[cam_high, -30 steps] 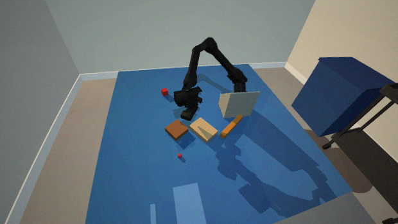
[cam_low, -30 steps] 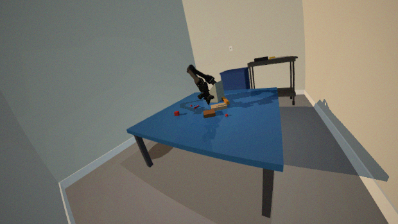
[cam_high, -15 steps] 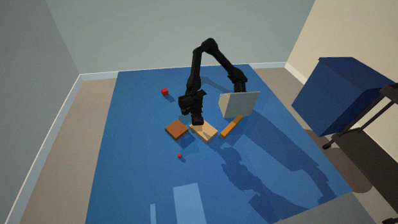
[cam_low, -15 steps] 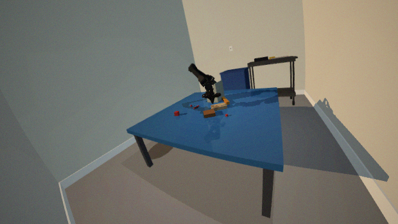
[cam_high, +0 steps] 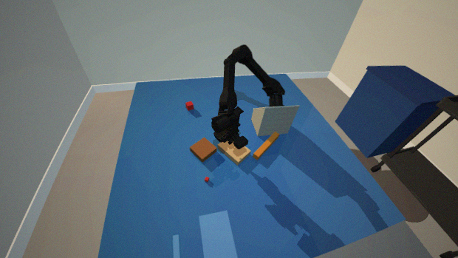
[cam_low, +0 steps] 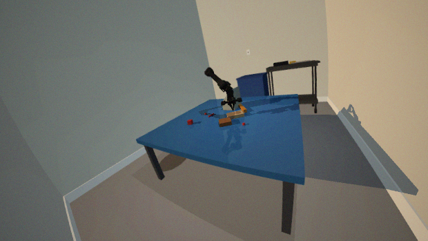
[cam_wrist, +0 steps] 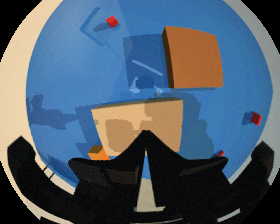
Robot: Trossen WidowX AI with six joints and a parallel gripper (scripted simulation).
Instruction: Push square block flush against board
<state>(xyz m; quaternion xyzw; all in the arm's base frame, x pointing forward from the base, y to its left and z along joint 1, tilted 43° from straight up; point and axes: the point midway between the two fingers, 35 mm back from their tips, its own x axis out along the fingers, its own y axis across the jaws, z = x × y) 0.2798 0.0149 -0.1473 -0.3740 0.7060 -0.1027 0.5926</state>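
Observation:
The square block [cam_high: 202, 148] [cam_low: 225, 121] [cam_wrist: 195, 57] is brown-orange and lies flat on the blue table. The board [cam_high: 237, 157] [cam_low: 237, 114] [cam_wrist: 133, 114] is a tan rectangular slab lying flat beside it. A narrow strip of blue shows between them in the wrist view, and the block is offset sideways towards one end of the board. My gripper [cam_high: 241, 145] [cam_low: 232, 110] [cam_wrist: 146, 133] is shut and empty, with its tips over the board. I cannot tell whether the tips touch the board.
An orange bar [cam_high: 266, 146] [cam_low: 243, 108] [cam_wrist: 97, 153] lies on the board's other side. A pale panel [cam_high: 278, 120] stands behind the bar. A red cube [cam_high: 189, 106] [cam_low: 190, 122] [cam_wrist: 256, 118] and a smaller red cube [cam_high: 207, 179] [cam_low: 244, 123] [cam_wrist: 112, 21] are farther out.

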